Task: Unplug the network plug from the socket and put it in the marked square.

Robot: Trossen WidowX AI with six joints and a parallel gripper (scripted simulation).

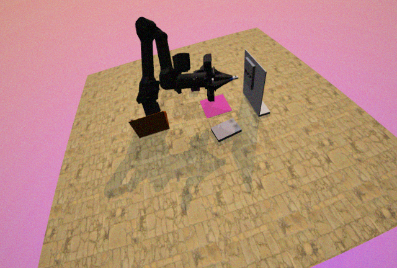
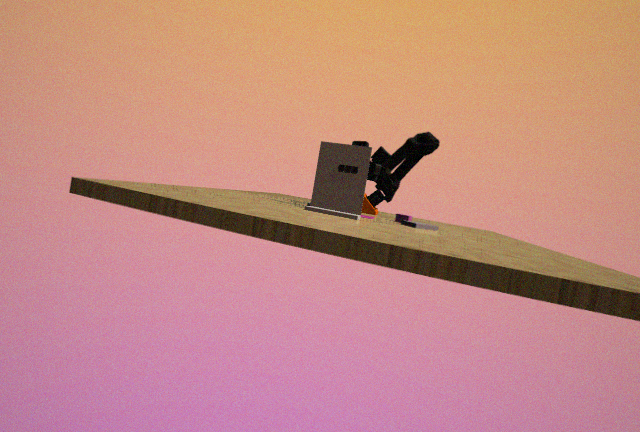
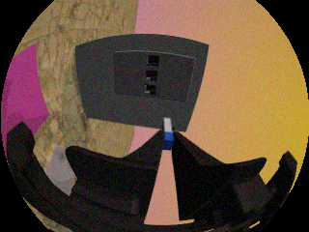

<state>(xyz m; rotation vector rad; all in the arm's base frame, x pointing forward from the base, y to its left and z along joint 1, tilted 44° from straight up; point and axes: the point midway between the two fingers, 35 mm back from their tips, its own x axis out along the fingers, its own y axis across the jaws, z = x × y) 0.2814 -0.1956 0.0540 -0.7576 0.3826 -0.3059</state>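
Note:
The gripper (image 1: 232,78) (image 3: 168,134) is shut on the network plug (image 1: 236,77) (image 3: 168,126). The plug has a blue body and a whitish front end that sticks out past the fingertips toward the panel. It is out of the socket and held in the air, with a gap to the upright grey panel (image 1: 254,93) (image 2: 336,189) (image 3: 97,99). The socket block (image 1: 250,61) (image 3: 130,72) on the panel has three dark openings. The marked square (image 1: 216,108) (image 3: 24,92) is magenta and lies flat on the table, below the gripper's level. The tab cannot be made out.
A light grey slab (image 1: 225,129) (image 3: 62,171) lies near the square, on the side toward the top camera. An orange-brown block (image 1: 149,125) (image 2: 369,206) stands beside the arm's base. A small purple object (image 1: 195,89) (image 2: 403,218) lies partly hidden behind the arm.

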